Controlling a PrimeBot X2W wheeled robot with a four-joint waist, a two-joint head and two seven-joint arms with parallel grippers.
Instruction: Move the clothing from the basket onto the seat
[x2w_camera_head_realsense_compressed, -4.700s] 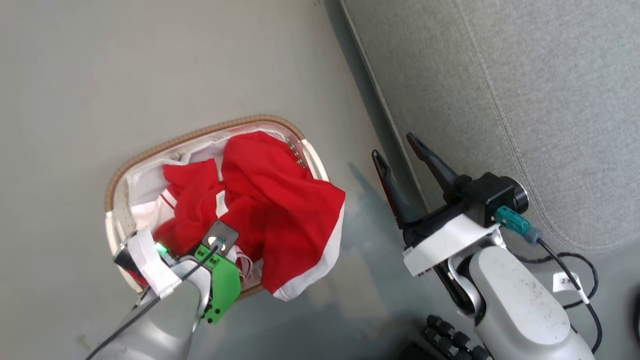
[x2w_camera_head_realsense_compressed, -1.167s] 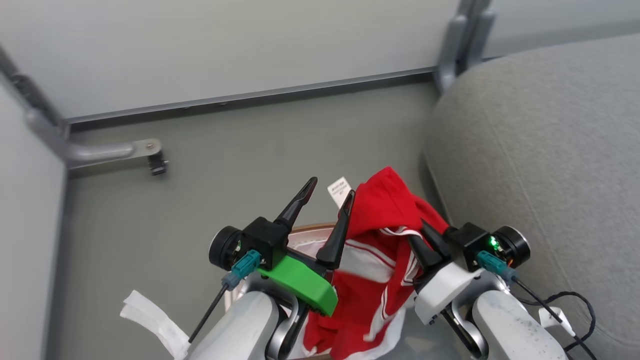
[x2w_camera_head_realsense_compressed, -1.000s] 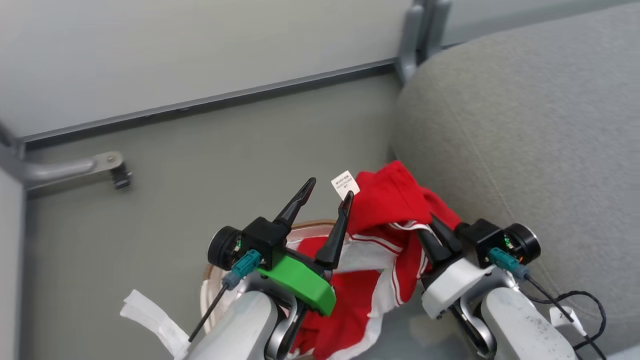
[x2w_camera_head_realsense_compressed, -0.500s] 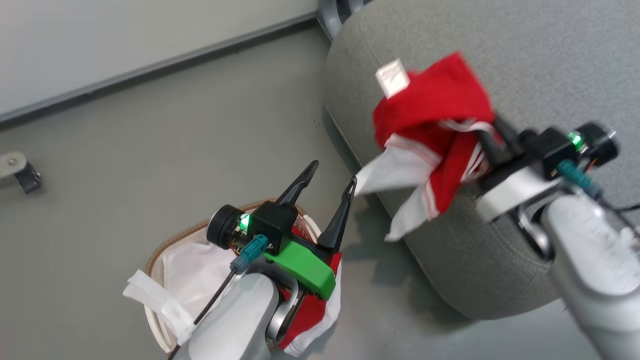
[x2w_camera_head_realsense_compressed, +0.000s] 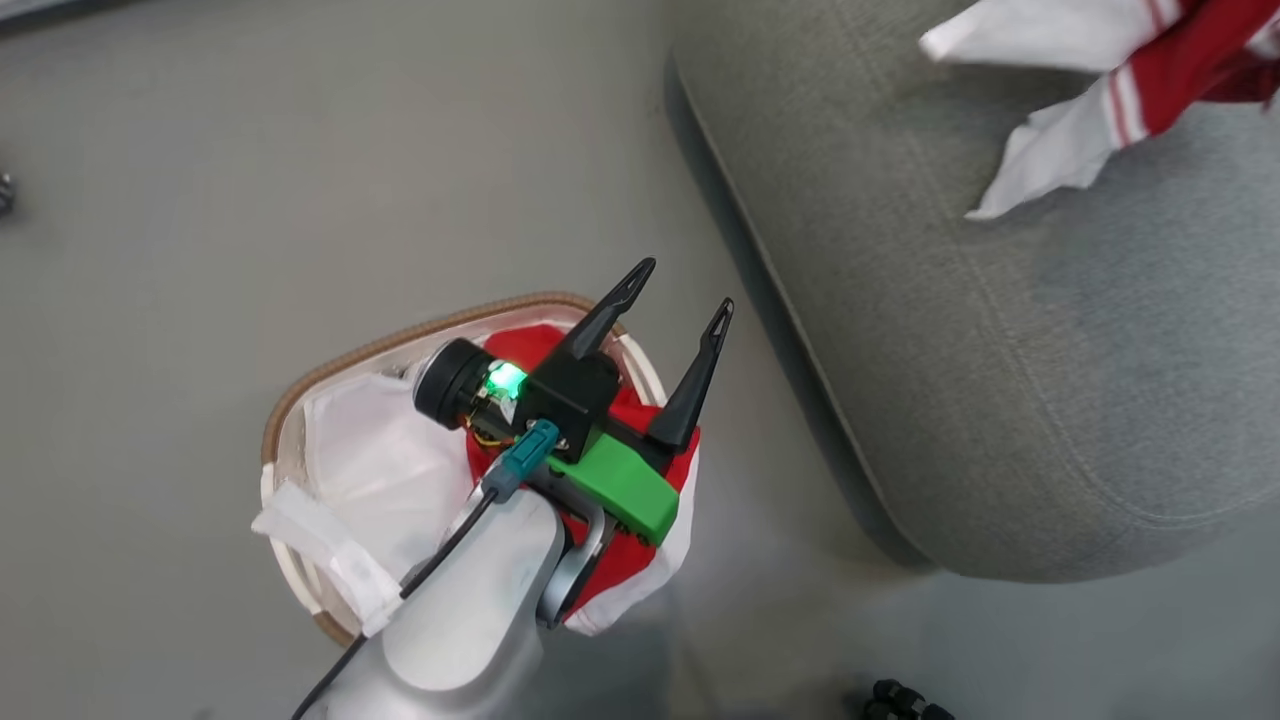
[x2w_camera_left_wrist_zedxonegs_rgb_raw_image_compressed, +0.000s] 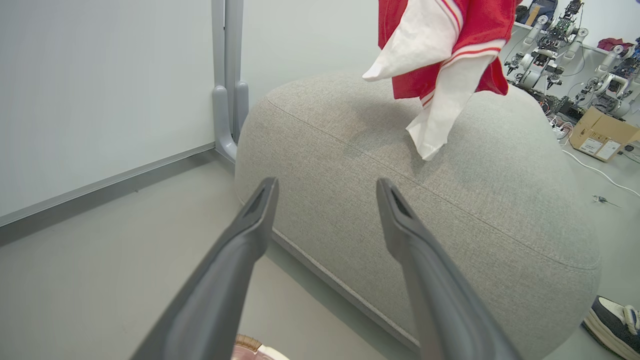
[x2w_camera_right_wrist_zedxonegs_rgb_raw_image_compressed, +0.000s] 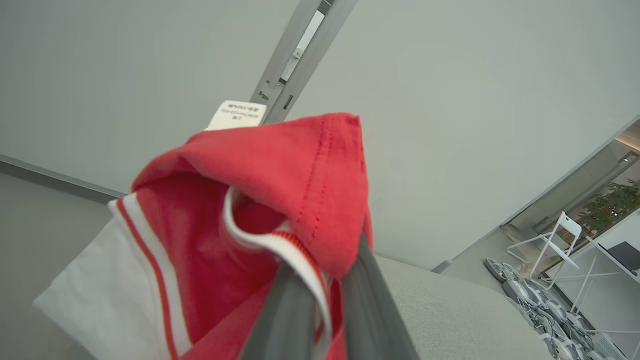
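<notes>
Carrying the striped garment (x2w_camera_left_wrist_zedxonegs_rgb_raw_image_compressed: 440, 65) across, the right gripper (x2w_camera_right_wrist_zedxonegs_rgb_raw_image_compressed: 325, 280) has its two fingers pinched narrow on a fold of red cloth and white trim. Seconds back both red pieces lay heaped in the basket (x2w_camera_head_realsense_compressed: 400, 335); half a second ago this one hung at the seat's near edge. The head camera has swung since, so its shift counts for little, but the left wrist view places the garment above the seat (x2w_camera_head_realsense_compressed: 1000, 400), well in from the rounded edge. My reading: the carry is about done and only the lowering and letting go remain for this piece. It hangs bunched, long axis close to upright, running from the pinch down to a white corner that points at the cushion. Whether that corner touches the fabric I cannot tell. The small white label (x2w_camera_right_wrist_zedxonegs_rgb_raw_image_compressed: 237, 114) sticks out past the fingertips at the other end. The left gripper (x2w_camera_head_realsense_compressed: 680, 287) hangs above the basket, fingers spread wide and empty, pointing out toward the seat rather than down into the basket. Under it the second garment (x2w_camera_head_realsense_compressed: 520, 345) is in the basket beside the white liner (x2w_camera_head_realsense_compressed: 370, 460), crumpled with no clear long axis, and its white hem droops over the rim on the side facing the seat. Half the job looks left: that second piece is not yet lifted.
</notes>
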